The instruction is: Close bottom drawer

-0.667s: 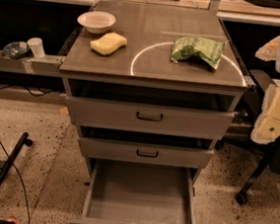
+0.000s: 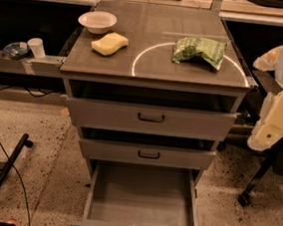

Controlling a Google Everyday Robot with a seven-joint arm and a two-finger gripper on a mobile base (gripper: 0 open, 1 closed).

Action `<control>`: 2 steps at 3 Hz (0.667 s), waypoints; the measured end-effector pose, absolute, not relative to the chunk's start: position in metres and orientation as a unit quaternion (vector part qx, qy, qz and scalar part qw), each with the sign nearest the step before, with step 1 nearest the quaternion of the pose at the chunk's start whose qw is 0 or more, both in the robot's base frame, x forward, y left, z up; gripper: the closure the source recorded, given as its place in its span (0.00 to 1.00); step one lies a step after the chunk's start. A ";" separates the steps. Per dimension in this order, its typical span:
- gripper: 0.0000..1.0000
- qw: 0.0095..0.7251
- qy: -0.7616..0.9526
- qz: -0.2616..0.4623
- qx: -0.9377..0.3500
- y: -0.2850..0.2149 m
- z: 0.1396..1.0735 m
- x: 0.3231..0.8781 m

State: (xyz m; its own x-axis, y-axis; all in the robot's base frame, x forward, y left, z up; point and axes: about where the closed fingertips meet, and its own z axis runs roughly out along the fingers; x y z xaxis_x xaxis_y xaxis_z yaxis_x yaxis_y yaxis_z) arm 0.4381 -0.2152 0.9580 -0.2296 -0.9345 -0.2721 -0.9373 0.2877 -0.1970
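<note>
Bottom drawer standing fully open; gripper well clear of it at the right

The bottom drawer (image 2: 142, 205) is pulled out to its limit beneath the middle drawer (image 2: 147, 154), tray empty, its front cut by the lower edge of the view. The gripper (image 2: 275, 125) hangs at the right edge, beside the cabinet above worktop height; whether it is open or closed cannot be told. On the worktop (image 2: 160, 22) sit a white bowl (image 2: 97, 21), a yellow sponge (image 2: 109, 43) and a green snack bag (image 2: 200, 49). Risks, as judged: the arm must drop and swing round to the front, so it may clip the protruding middle drawer or the cabinet's right corner; a push landing off-centre could skew the drawer on its runners and jam it; a hard shove could jolt the cabinet and shift the loose items above
</note>
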 end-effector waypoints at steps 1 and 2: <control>0.00 0.193 0.792 0.109 -0.569 -0.222 0.876 0.434; 0.00 0.233 0.797 0.228 -0.509 -0.215 0.782 0.408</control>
State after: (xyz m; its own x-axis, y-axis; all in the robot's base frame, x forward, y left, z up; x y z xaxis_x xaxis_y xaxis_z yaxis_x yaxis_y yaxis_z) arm 0.4079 -0.2151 0.7821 -0.3741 -0.7046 -0.6030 -0.9170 0.3779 0.1275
